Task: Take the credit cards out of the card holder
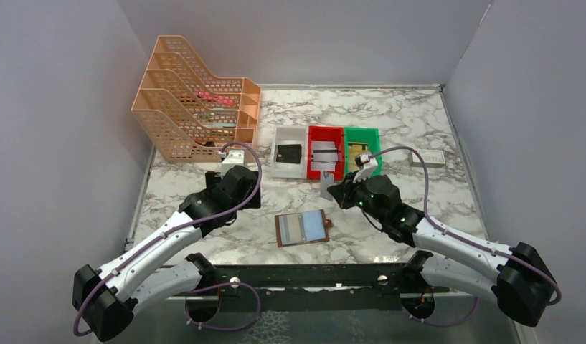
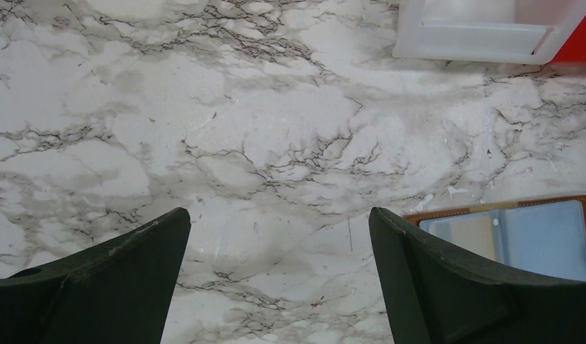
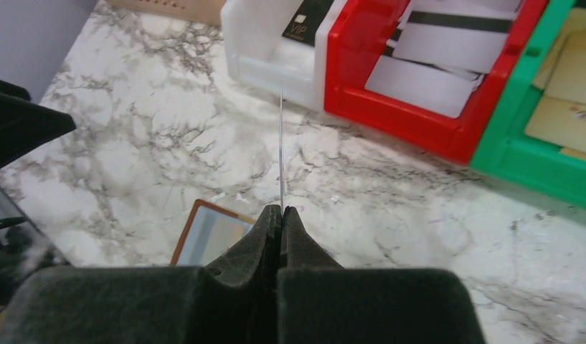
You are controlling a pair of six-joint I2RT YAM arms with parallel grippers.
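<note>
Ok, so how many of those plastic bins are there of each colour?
white bin: 1
red bin: 1
green bin: 1
Total: 3

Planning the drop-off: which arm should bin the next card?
Right. The right fingers are shut on a card, edge-on, just short of the red bin. The left fingers are open and empty over marble beside the card holder.
</note>
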